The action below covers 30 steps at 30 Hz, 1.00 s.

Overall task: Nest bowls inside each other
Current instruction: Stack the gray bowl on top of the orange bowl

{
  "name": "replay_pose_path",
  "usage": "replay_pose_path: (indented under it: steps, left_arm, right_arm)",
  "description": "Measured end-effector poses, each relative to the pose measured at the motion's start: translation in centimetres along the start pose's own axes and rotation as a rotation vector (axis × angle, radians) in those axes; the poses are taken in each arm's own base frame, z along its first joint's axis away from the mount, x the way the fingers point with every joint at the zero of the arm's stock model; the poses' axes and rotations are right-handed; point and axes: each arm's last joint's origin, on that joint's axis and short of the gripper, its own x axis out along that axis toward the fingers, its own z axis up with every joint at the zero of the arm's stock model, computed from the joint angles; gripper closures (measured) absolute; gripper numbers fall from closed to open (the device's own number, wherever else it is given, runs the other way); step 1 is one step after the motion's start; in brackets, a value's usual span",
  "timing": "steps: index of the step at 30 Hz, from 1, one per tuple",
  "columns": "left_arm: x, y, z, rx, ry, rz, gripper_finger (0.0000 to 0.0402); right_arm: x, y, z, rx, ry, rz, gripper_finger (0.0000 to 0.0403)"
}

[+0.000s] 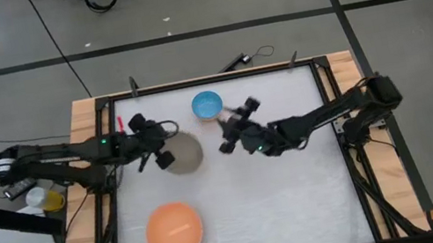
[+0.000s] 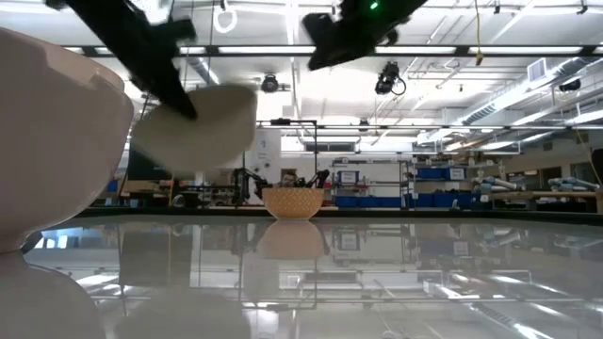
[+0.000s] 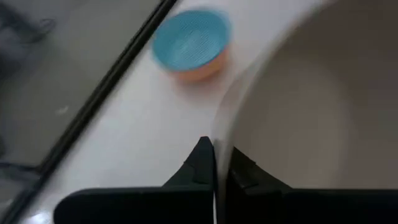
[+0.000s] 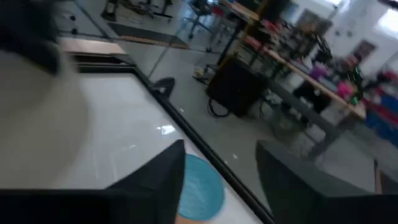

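Up close, the left gripper (image 3: 214, 163) pinches the rim of the grey-beige bowl (image 1: 184, 152) and holds it up. Its next home, the salmon-orange bowl (image 1: 174, 232), sits on the table toward the front edge. Right gripper (image 1: 234, 127) hangs open near the blue bowl (image 1: 206, 104).

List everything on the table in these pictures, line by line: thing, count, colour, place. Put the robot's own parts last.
blue bowl: one, bright blue inside, orange outside, upright near the table's far edge.
grey-beige bowl: one, grey-beige, lifted above mid-table, its rim pinched by the left gripper.
salmon-orange bowl: one, salmon-orange, near edge, left of centre.
table: one, white top, black frame.
left gripper: one, dark, shut on the grey-beige bowl's rim.
right gripper: one, dark, open, empty, beside the blue bowl.
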Motion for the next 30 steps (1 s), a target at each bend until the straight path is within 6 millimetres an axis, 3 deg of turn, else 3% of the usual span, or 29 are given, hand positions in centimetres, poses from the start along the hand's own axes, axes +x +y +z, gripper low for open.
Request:
replay_pose_path:
  steps: [6,11,15,18,23,30]
  left_arm:
    - [-4.6,0.9,-1.4,-0.120,-0.011,-0.248,0.0400]
    - [-8.2,1.7,-1.1,-0.168,-0.059,-0.408,0.0400]
    - [-10.0,1.4,-0.8,-0.138,0.004,-0.554,0.0401]
    - [-9.9,0.0,-0.9,-0.110,0.063,-0.603,0.0401]
    - [-9.0,-4.3,-0.6,-0.029,0.139,-0.694,0.0401]
    - [-9.8,-8.5,0.1,0.095,0.175,-0.798,0.0401]
  right_arm:
    - [-1.7,-2.6,0.1,0.128,0.085,0.085,0.0141]
    - [-1.8,-2.4,-1.3,0.200,0.123,0.159,0.0141]
    - [-1.9,-2.0,-2.4,0.253,0.155,0.205,0.0148]
    - [-2.1,-1.8,-3.1,0.265,0.180,0.214,0.0150]
    - [-2.0,-1.7,-3.5,0.292,0.190,0.209,0.0149]
    - [-2.0,-1.6,-3.4,0.302,0.193,0.229,0.0151]
